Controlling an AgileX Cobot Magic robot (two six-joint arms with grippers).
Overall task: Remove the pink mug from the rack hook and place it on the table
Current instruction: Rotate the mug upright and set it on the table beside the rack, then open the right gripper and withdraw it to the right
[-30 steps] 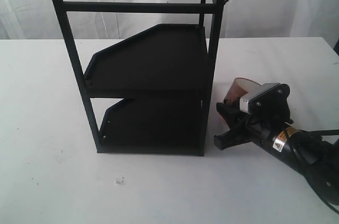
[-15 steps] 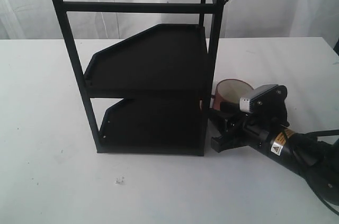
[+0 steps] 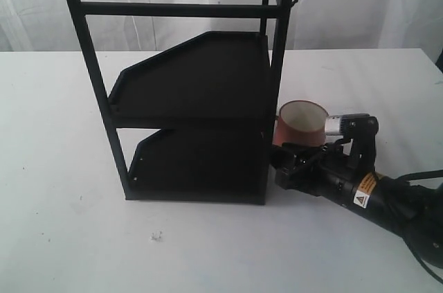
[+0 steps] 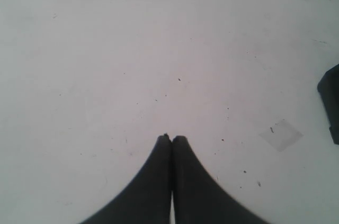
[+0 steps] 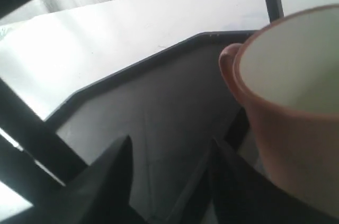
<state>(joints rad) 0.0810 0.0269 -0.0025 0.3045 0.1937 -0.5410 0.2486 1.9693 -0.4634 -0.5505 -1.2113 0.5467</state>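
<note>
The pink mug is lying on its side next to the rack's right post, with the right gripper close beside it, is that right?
Not quite. The pink mug is upright, mouth up, not on its side; the exterior view shows its open rim facing up. It is next to the rack's right post, with the right gripper close beside it.

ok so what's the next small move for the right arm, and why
Probably draw the right gripper straight back from the pink mug: it stands upright beside the rack, and the jaws are open with nothing between them.
</note>
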